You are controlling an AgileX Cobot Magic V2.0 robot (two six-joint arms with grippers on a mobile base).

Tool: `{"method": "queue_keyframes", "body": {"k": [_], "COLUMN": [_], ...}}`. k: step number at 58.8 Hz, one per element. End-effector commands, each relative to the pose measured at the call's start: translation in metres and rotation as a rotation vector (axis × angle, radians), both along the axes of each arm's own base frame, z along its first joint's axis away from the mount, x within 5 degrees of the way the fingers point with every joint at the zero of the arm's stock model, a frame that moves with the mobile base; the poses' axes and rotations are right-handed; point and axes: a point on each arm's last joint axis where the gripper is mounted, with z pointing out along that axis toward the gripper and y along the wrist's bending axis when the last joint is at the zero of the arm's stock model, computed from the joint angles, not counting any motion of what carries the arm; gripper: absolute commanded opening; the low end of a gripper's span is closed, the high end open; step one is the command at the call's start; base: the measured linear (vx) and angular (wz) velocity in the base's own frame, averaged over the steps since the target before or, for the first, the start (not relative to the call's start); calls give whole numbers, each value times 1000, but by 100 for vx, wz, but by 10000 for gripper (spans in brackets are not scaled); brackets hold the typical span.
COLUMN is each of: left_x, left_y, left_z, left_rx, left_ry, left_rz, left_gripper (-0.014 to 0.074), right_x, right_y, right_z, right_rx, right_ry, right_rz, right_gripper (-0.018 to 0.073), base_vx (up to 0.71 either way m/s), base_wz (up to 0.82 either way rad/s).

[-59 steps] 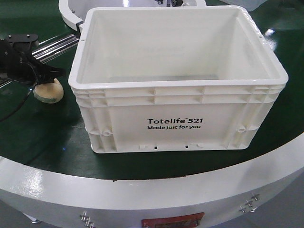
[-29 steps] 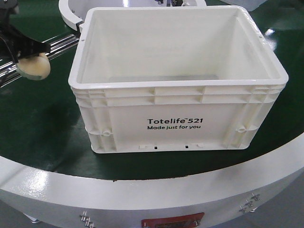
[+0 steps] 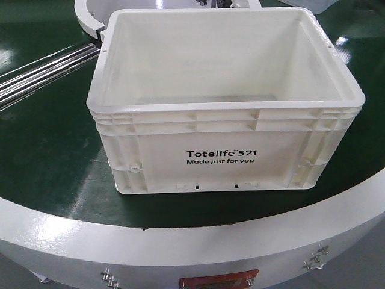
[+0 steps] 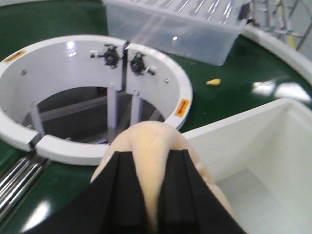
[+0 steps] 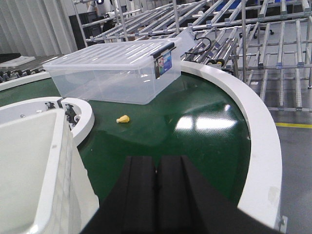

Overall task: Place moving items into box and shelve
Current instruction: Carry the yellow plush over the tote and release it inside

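Note:
The box (image 3: 156, 158) is a large white crate with black "Totelife 521" print, standing on the green belt with nothing visible inside. No gripper shows in the front view. In the left wrist view my left gripper (image 4: 148, 154) is shut on a soft beige bun-like item (image 4: 152, 134), held in the air just left of the box's corner rim (image 4: 243, 119). My right gripper (image 5: 156, 161) is shut with nothing between its fingers, hovering over the belt to the right of the box's side wall (image 5: 58, 175).
A small yellow item (image 5: 124, 119) lies on the green belt. A clear lidded plastic bin (image 5: 112, 68) stands beyond it. A white ring housing (image 4: 68, 53) sits behind the box. Metal rails (image 3: 42, 69) run at the left, and the belt's white curved rim (image 5: 253, 131) borders the right.
The left gripper lifted the beige item off the belt beside the box, rose up and left, and has gone out of the front view. The box has not moved.

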Motion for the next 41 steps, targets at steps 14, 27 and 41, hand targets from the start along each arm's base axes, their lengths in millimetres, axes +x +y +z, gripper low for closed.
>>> {"method": "queue_keyframes", "body": {"k": [14, 27, 41], "left_x": [23, 49, 66], "left_y": [-87, -125, -144], "left_z": [-21, -61, -101], "left_rx": [-79, -62, -7], "left_ry": [48, 97, 203], "left_rz": [-249, -290, -338], "left_gripper": [-3, 64, 398], "right_x": [19, 19, 28], "right_y": [-4, -3, -6], "right_z": [28, 26, 20], "right_rx": [45, 129, -22], "right_ry": [-121, -119, -37], "right_rz": [0, 6, 11], "right_gripper": [-5, -3, 34], "base_vx": [0, 0, 0], "base_wz": [0, 0, 0]}}
